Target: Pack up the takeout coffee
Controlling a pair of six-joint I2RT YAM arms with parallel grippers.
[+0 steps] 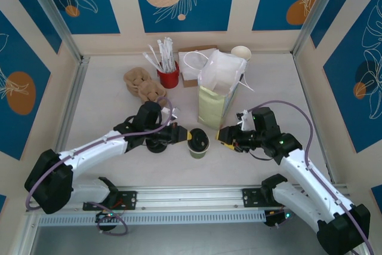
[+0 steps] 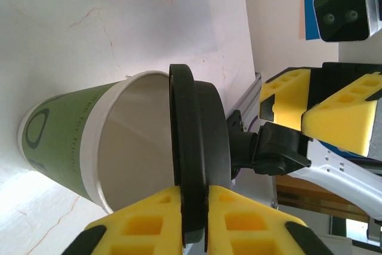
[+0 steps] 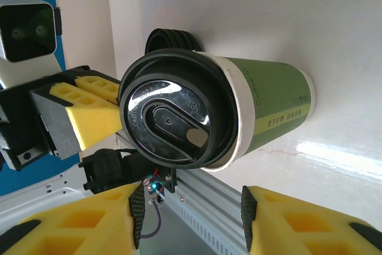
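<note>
The takeout coffee (image 1: pixel 197 148) stands near the table's front middle, an olive-green paper cup (image 3: pixel 268 106) with a black lid (image 3: pixel 173 117). The lid (image 2: pixel 200 147) sits askew, one side lifted off the white rim so the cup's inside (image 2: pixel 131 141) shows. My left gripper (image 2: pixel 196 198) is shut on the lid's edge, a yellow pad on each face; it reaches in from the cup's left (image 1: pixel 185 135). My right gripper (image 3: pixel 191 219) is open just right of the cup (image 1: pixel 227 137), and the cup lies beyond its fingertips, not between them.
A pale green paper bag (image 1: pixel 213 108) stands open just behind the cup, white handles at its mouth. Further back are a red holder of straws (image 1: pixel 169 77), brown sleeves (image 1: pixel 143 85) and a white paper cup (image 1: pixel 241 53). Black lids (image 3: pixel 170 39) lie left of the cup.
</note>
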